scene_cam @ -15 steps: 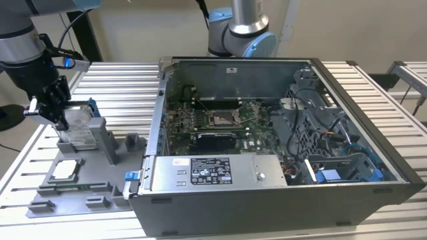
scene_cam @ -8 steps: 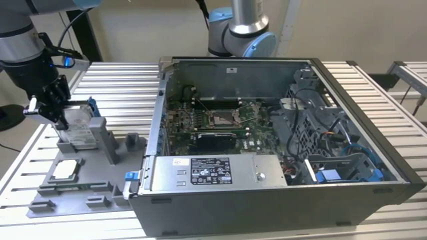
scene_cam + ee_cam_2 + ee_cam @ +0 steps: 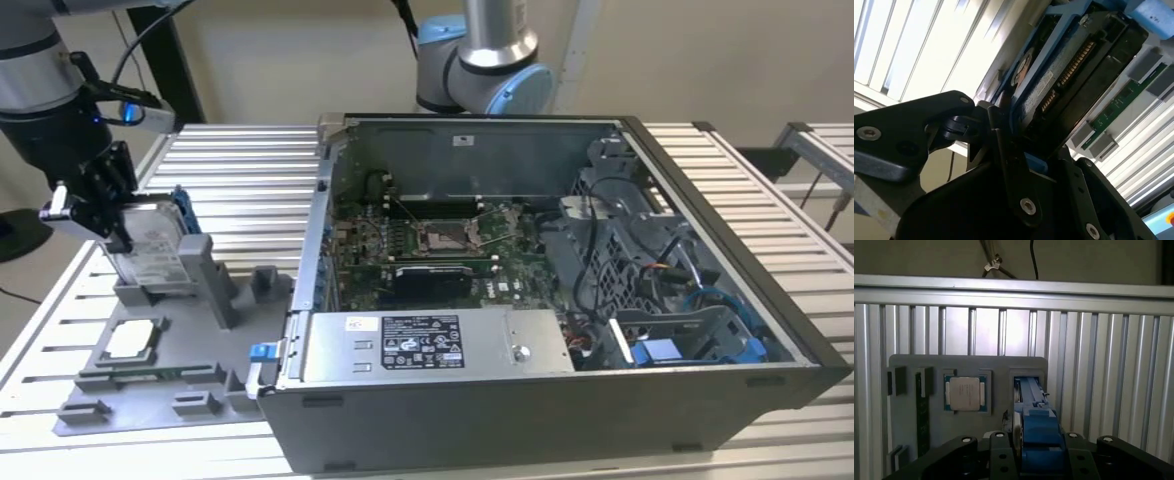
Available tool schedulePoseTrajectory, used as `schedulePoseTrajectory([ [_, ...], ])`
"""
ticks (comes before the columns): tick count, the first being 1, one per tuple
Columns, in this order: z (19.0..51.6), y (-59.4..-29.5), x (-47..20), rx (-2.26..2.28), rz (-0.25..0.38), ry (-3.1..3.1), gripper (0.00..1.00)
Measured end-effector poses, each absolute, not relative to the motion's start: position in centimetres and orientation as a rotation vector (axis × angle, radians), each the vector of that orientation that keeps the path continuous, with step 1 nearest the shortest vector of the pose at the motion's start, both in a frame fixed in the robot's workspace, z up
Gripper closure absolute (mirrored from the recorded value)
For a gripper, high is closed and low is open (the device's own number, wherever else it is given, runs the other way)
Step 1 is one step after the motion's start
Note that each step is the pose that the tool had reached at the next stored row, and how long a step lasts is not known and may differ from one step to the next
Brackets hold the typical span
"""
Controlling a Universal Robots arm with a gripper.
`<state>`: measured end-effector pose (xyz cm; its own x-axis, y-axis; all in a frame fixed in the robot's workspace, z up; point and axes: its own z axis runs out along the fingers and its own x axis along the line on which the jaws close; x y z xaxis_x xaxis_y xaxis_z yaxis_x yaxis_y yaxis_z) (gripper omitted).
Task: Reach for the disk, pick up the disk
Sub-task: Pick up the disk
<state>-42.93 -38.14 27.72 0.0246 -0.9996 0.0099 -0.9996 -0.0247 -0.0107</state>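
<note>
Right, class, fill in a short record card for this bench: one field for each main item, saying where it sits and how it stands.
disk: on edge in the grey holder, blue bracket round it
gripper: at the disk's upper end; grip unclear
chip: flat in a recess of the grey tray, near the holder
computer case: side open, to the exterior view's right of the tray
table: slatted metal, under everything

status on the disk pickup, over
Gripper at the disk's top edge, grip unclear. Disk upright in grey holder, not yet lifted. Nothing in the way.
</note>
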Motion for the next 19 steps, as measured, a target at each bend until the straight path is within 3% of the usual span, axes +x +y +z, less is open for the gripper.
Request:
schedulePoseTrajectory([
  [19,30.5,-38.1,-42.9,-2.249,-0.026,2.195,1.00],
])
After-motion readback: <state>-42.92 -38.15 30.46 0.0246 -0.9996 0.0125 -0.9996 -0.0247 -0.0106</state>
